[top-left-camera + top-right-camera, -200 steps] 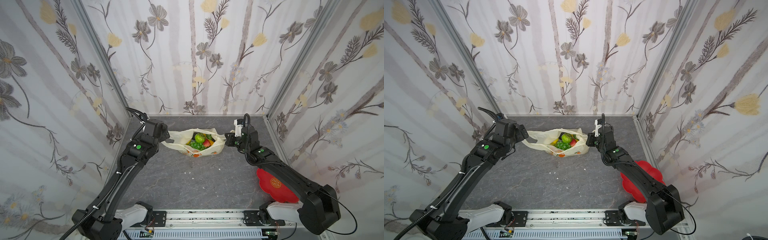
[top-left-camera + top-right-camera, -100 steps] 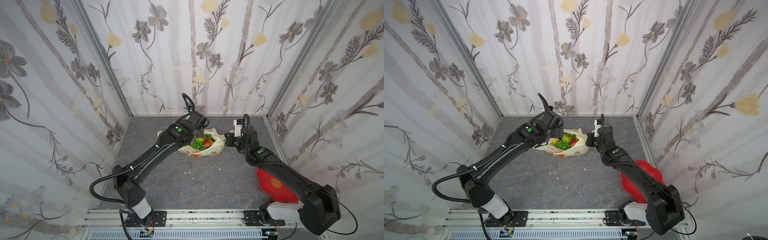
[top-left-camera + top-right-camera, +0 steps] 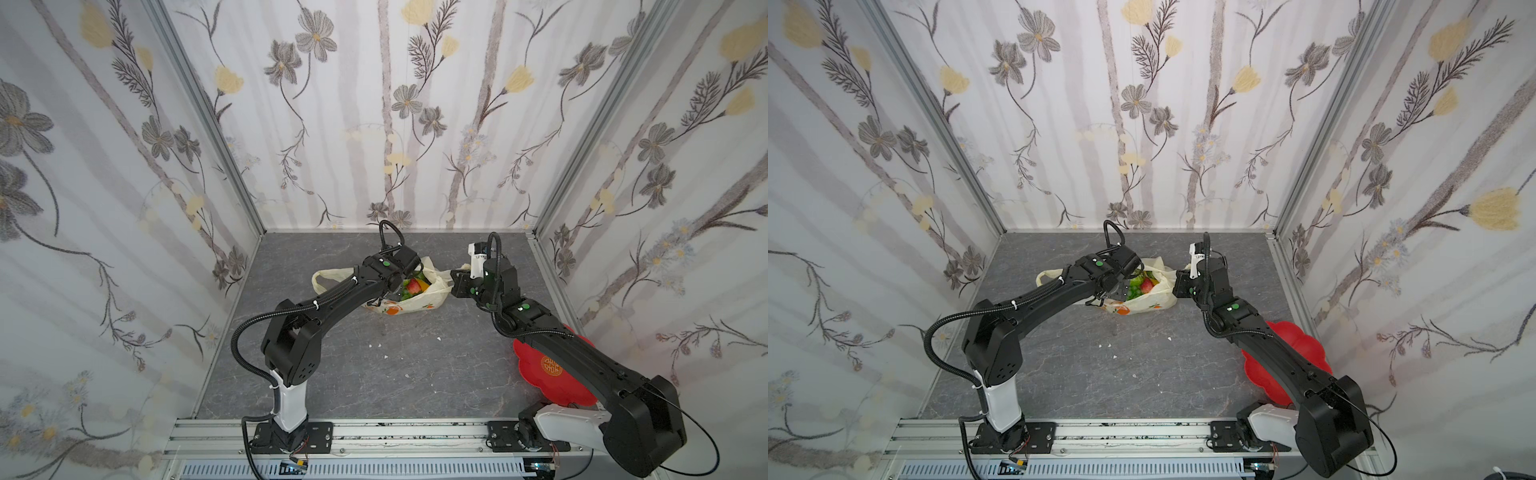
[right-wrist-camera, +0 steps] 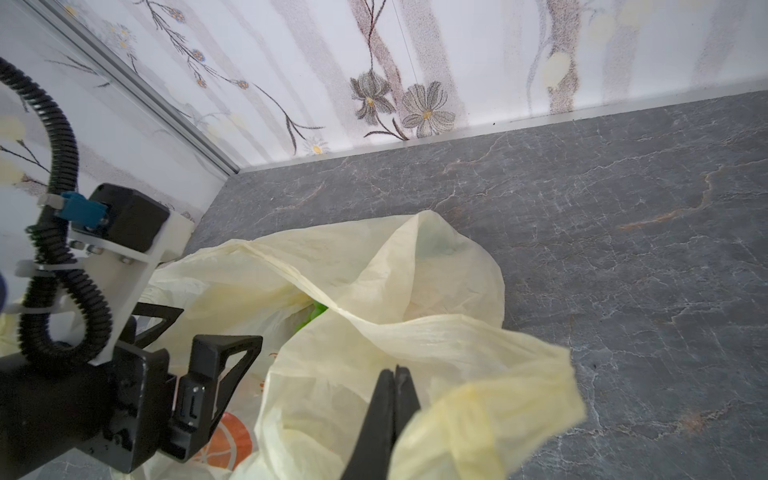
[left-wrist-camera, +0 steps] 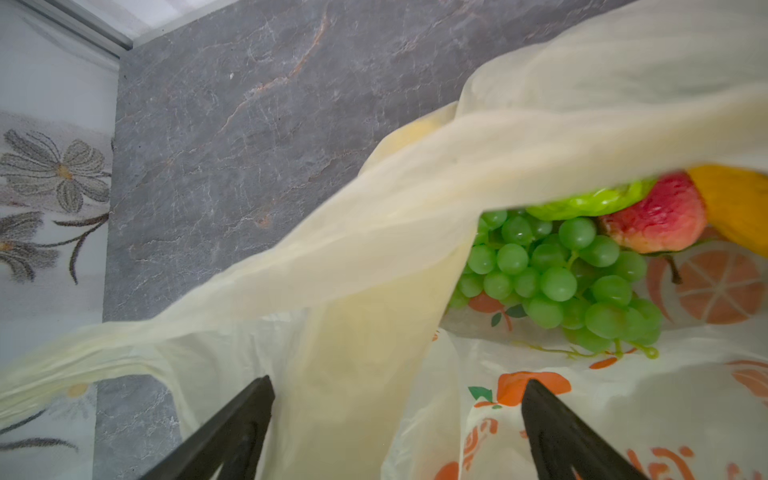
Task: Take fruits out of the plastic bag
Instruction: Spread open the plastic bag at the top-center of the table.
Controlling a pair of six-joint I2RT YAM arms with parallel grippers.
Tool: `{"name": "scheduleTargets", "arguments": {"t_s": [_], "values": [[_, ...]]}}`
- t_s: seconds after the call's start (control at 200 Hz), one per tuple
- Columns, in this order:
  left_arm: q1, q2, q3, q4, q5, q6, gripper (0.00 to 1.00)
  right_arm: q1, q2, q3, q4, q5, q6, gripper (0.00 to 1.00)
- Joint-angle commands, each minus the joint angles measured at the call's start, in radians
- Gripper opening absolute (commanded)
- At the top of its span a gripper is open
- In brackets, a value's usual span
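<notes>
The plastic bag (image 3: pixel 419 301) (image 3: pixel 1152 301) lies at the back middle of the floor, its mouth open upward. Inside it the fruits show: a green grape bunch (image 5: pixel 557 274), a red peach (image 5: pixel 656 220) (image 3: pixel 412 286) (image 3: pixel 1146 285), a yellow banana (image 5: pixel 735 203) and a green fruit (image 5: pixel 590 201). My left gripper (image 5: pixel 398 384) (image 3: pixel 395 293) (image 3: pixel 1119 291) hangs open at the bag's left rim, with bag film between its fingers and the grapes just ahead. My right gripper (image 4: pixel 392 370) (image 3: pixel 454 282) (image 3: pixel 1177 284) is shut on the bag's right handle (image 4: pixel 490 399), holding it up.
The bag's other loop handle (image 3: pixel 320 276) (image 3: pixel 1045 275) lies slack on the grey floor (image 3: pixel 374 374). A red flower-shaped dish (image 3: pixel 536 365) (image 3: pixel 1308 345) sits at the right under my right arm. Small white crumbs (image 3: pixel 378 345) dot the middle. Patterned walls close in on three sides.
My left arm has swung from the bag's left handle across to the bag's mouth, staying open. The right gripper has kept still on its handle.
</notes>
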Motion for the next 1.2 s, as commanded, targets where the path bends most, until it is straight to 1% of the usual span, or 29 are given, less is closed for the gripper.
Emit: {"name": "scheduleTargets", "arguments": {"t_s": [0.0, 0.085, 0.13, 0.2, 0.23, 0.28, 0.345, 0.38, 0.415, 0.54, 0.659, 0.734, 0.794, 0.859, 0.864, 0.879, 0.899, 0.944, 1.004, 1.089, 1.199], "values": [[0.020, 0.041, -0.008, -0.014, -0.047, -0.026, 0.94, 0.001, -0.009, -0.007, 0.035, 0.027, -0.013, 0.00], [0.035, 0.074, -0.005, -0.005, -0.053, -0.028, 0.88, -0.001, -0.012, -0.014, 0.038, 0.036, -0.014, 0.00], [0.043, 0.083, -0.010, 0.006, -0.056, -0.033, 0.83, -0.002, -0.015, -0.017, 0.038, 0.043, -0.014, 0.00], [0.057, 0.079, -0.028, 0.041, -0.039, -0.030, 0.71, -0.008, -0.017, -0.025, 0.037, 0.062, -0.014, 0.00], [0.065, 0.072, -0.035, 0.059, -0.021, -0.027, 0.63, -0.015, -0.017, -0.028, 0.035, 0.063, -0.014, 0.00], [0.085, 0.056, -0.048, 0.088, 0.033, -0.021, 0.46, -0.031, -0.017, -0.034, 0.032, 0.062, -0.015, 0.00], [0.116, 0.023, -0.076, 0.134, 0.091, -0.019, 0.21, -0.062, -0.022, -0.050, 0.034, 0.062, -0.026, 0.00], [0.133, -0.002, -0.097, 0.165, 0.118, -0.019, 0.09, -0.075, -0.023, -0.055, 0.034, 0.062, -0.028, 0.00], [0.152, -0.029, -0.116, 0.197, 0.146, -0.024, 0.00, -0.093, -0.024, -0.063, 0.034, 0.060, -0.029, 0.00], [0.208, -0.126, -0.198, 0.322, 0.267, -0.051, 0.00, -0.131, -0.002, -0.055, 0.029, 0.028, -0.007, 0.00], [0.193, -0.152, -0.206, 0.360, 0.272, -0.060, 0.00, -0.122, 0.014, -0.018, 0.010, 0.007, 0.012, 0.00], [0.180, -0.159, -0.210, 0.375, 0.274, -0.065, 0.00, -0.090, 0.000, -0.009, 0.000, 0.059, 0.001, 0.07], [0.176, -0.167, -0.219, 0.388, 0.280, -0.068, 0.00, -0.065, -0.011, 0.001, -0.019, 0.089, -0.019, 0.15], [0.169, -0.175, -0.224, 0.396, 0.269, -0.070, 0.00, -0.050, -0.020, 0.020, -0.060, 0.108, -0.031, 0.31], [0.168, -0.176, -0.224, 0.396, 0.267, -0.070, 0.00, -0.050, -0.020, 0.020, -0.060, 0.108, -0.031, 0.31], [0.166, -0.177, -0.224, 0.395, 0.262, -0.068, 0.00, -0.047, -0.024, 0.027, -0.075, 0.116, -0.035, 0.36], [0.162, -0.178, -0.224, 0.397, 0.253, -0.067, 0.00, -0.044, -0.030, 0.033, -0.093, 0.129, -0.038, 0.40], [0.155, -0.180, -0.224, 0.398, 0.232, -0.068, 0.00, -0.038, -0.047, 0.050, -0.132, 0.164, -0.046, 0.53], [0.143, -0.185, -0.223, 0.400, 0.205, -0.068, 0.00, -0.026, -0.075, 0.082, -0.198, 0.220, -0.059, 0.66], [0.127, -0.193, -0.222, 0.403, 0.170, -0.071, 0.00, 0.003, -0.116, 0.143, -0.303, 0.336, -0.089, 0.78], [0.110, -0.195, -0.221, 0.416, 0.138, -0.072, 0.00, 0.050, -0.139, 0.245, -0.434, 0.466, -0.124, 0.86]]}}
